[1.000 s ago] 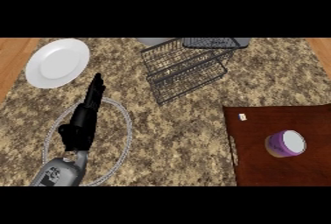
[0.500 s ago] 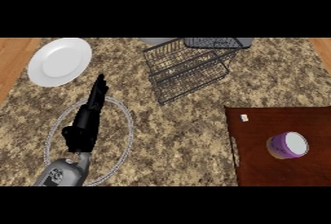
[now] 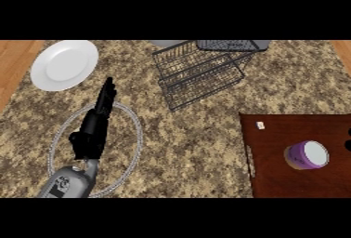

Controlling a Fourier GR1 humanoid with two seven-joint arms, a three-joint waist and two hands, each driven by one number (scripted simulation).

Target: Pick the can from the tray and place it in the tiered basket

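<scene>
Fingers of left hand (image 3: 91, 132) straight, pointing up-frame, holding nothing, parked lower left over thin wire ring (image 3: 134, 124) on speckled granite desk (image 3: 205, 139). Short purple can with white top (image 3: 307, 155) sits on dark brown wooden tray (image 3: 288, 181), lower right, well apart from that hand. Black wire tiered basket (image 3: 202, 69) top centre. Right hand only just in frame, nearer to can. Can looks upright, top facing up.

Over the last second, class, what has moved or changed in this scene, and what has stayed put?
Almost nothing. The left hand edged slightly toward the counter's far side, fingers straight, holding nothing. At the right edge, a dark sliver appears. The can still stands on the tray; the tiered basket and plate are unmoved.
</scene>
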